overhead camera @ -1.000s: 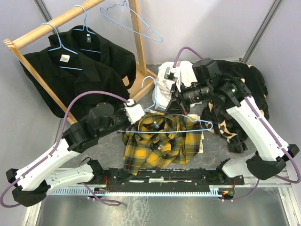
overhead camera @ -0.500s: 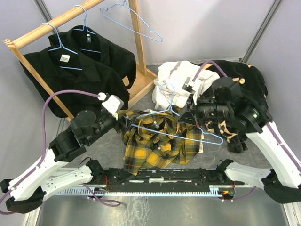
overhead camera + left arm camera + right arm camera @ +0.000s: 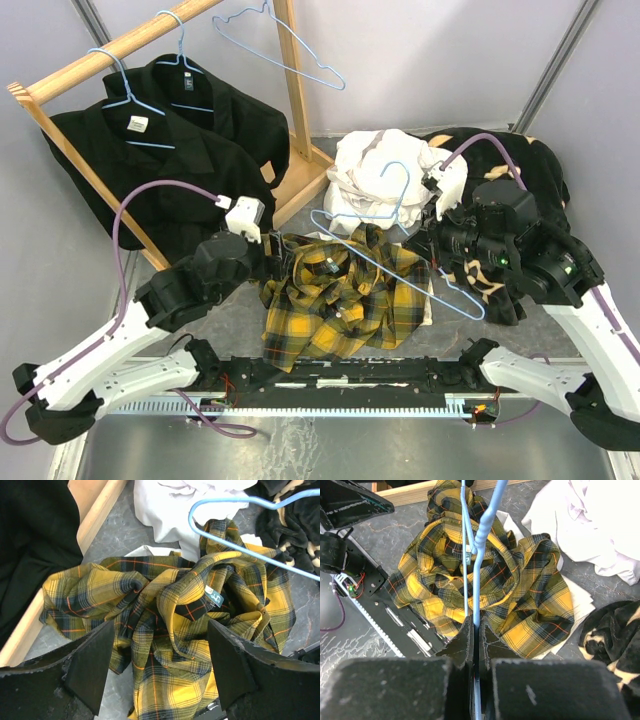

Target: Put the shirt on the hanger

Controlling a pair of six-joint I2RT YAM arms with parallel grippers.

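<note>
Over on the far left of the counter (image 3: 455,335), the wooden rack (image 3: 60,75) carries two black shirts (image 3: 150,160) on their own blue hangers. A spare wire hanger dangles from the rack's far end.

Now the left gripper (image 3: 160,667): jaws spread wide with nothing between them, poised above the left side of the shirt (image 3: 345,300). The yellow-and-black plaid lies crumpled in a heap mid-counter, close to the near edge and just beyond the arms' base rail. Its collar and neck label are turned up.

Above its right half slants the hanger (image 3: 476,590), light-blue wire with its hook reaching toward the far edge, over the cream-white shirt (image 3: 375,165). No part of the plaid is threaded onto it; whether the wire brushes the fabric is hard to call.

The right gripper (image 3: 476,630) is clamped tight on the hanger's wire, fingers pinched together around it. Behind that arm, a dark patterned garment (image 3: 530,170) is piled at the far right corner.
</note>
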